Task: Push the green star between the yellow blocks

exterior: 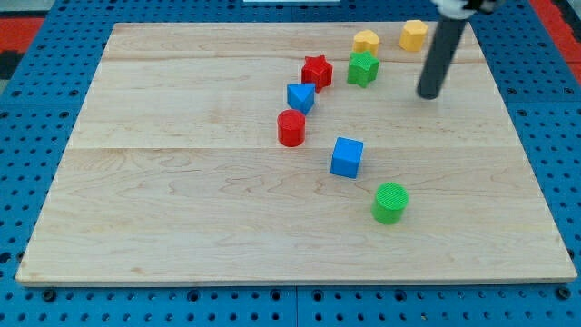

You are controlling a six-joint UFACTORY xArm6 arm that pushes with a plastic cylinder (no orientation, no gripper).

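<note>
Wooden surface [182, 209] on a blue pegboard [27, 118]. No claw on this arm, only a dark rod, so whether anything is spread or pinched cannot be told; nothing is held.

Tip [428, 94] sits on the surface at the view's right, apart from every block. It is to the right of the green star [362, 68] with a clear gap between them, and below the right yellow block [414, 35].

Green star lies near the view's top, just below the left yellow block [366, 42], very close to it or touching; cannot tell which. The right yellow block stands apart, up and to the right of the star. The star is lower than the gap between the two yellow blocks, not in it.

Red star [317, 72] just left of the green star, a narrow gap between. Blue block [300, 96] just below and left of the red star, near touching. Red cylinder [291, 128] below that. Blue cube [347, 157] further down, toward the middle. Green cylinder [390, 203] lowest, to the right of the cube.

No containers seen; all blocks rest directly on the surface.
</note>
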